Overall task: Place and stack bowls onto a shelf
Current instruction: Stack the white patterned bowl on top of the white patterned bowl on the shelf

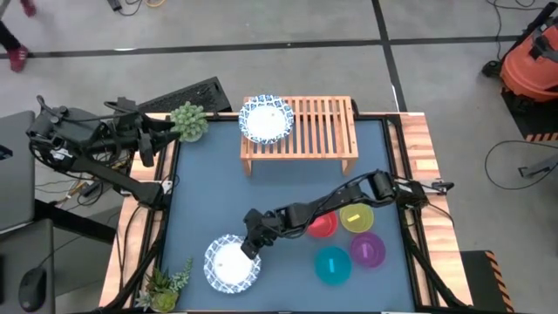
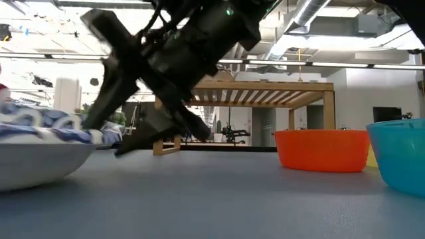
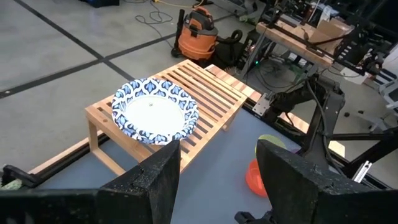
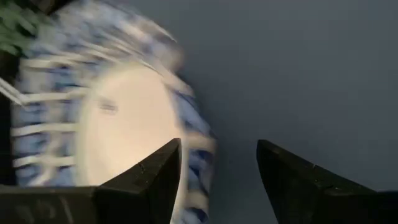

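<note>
High view: right hand [image 1: 248, 247] open over blue-rimmed bowl's [image 1: 228, 267] rim.

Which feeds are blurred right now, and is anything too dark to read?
Right wrist view: the patterned bowl is smeared by motion blur. Low view: the right arm is a dark backlit shape against bright ceiling lights, and the near bowl is soft. High and left wrist views: sharp, evenly lit, the bowl on the shelf is crisp.
</note>
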Controlling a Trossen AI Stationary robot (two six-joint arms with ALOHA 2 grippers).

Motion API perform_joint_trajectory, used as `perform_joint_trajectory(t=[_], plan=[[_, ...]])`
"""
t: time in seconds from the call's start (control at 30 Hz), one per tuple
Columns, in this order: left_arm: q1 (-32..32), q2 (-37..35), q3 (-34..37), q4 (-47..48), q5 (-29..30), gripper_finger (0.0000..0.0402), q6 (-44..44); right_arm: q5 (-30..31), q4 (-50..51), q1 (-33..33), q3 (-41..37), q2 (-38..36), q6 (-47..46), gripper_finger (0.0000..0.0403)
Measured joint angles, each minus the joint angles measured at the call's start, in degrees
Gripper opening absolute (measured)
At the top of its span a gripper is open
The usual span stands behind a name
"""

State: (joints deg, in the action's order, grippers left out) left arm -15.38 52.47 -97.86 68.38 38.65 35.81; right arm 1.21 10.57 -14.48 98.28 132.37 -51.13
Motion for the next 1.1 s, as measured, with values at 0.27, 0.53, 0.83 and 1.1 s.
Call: perform_joint_trajectory(t=[0.27, 0.53, 0.83, 1.1], plan=[[0.00, 0.00, 0.00, 0.14, -0.01, 0.0196, 0.00, -0.84, 0.48, 0.31, 0.00, 0.00, 0.41, 0.0232], [0.00, 0.02, 0.00, 0.31, 0.24, 0.0196, 0.44, -4.22, 1.42, 0.77, 0.00, 0.00, 0.59, 0.0109], [0.00, 0.03, 0.00, 0.31, 0.42, 0.0196, 0.70, -8.26, 3.44, 2.01, 0.29, -1.86, 1.59, 0.0022], [0.00, 0.03, 0.00, 0.32, 1.62, 0.0196, -0.55, -9.24, 18.65, 6.37, 5.40, -12.91, 9.85, 0.0021]])
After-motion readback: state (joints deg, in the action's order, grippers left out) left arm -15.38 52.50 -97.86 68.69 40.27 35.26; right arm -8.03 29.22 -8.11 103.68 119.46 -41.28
